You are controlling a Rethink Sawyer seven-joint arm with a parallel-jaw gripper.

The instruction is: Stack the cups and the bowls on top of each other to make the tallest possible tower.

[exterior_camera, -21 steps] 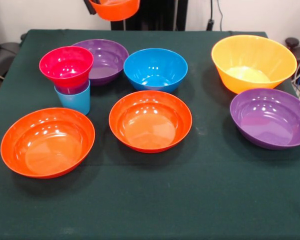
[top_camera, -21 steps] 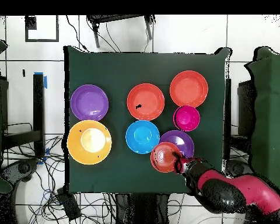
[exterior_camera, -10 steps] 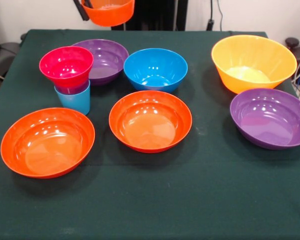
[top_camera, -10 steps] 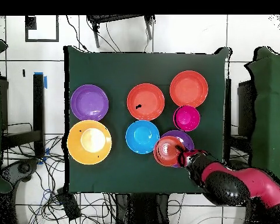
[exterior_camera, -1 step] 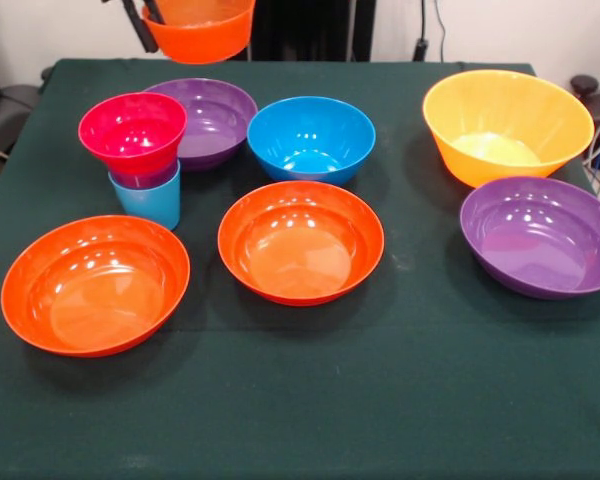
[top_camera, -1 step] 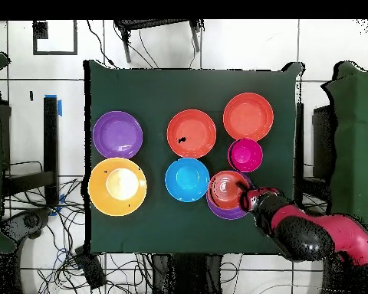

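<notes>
in the front view the gripper [exterior_camera, -1 step: 142,22] grips the rim of the small bowl [exterior_camera, -1 step: 198,30], which hangs above the rear wide bowl [exterior_camera, -1 step: 215,120]. below the gripper and towards the camera stands the tower [exterior_camera, -1 step: 135,150]. to the gripper's right sits the medium bowl [exterior_camera, -1 step: 311,138]. well apart, further right, are the deep bowl [exterior_camera, -1 step: 507,125] and the far wide bowl [exterior_camera, -1 step: 540,235].

So over that last second the gripper [exterior_camera, -1 step: 140,25] carried the small orange bowl [exterior_camera, -1 step: 198,28] sideways, from off to the side of the purple bowl [exterior_camera, -1 step: 208,122] to right over it, closer to the pink bowl [exterior_camera, -1 step: 132,132].
</notes>
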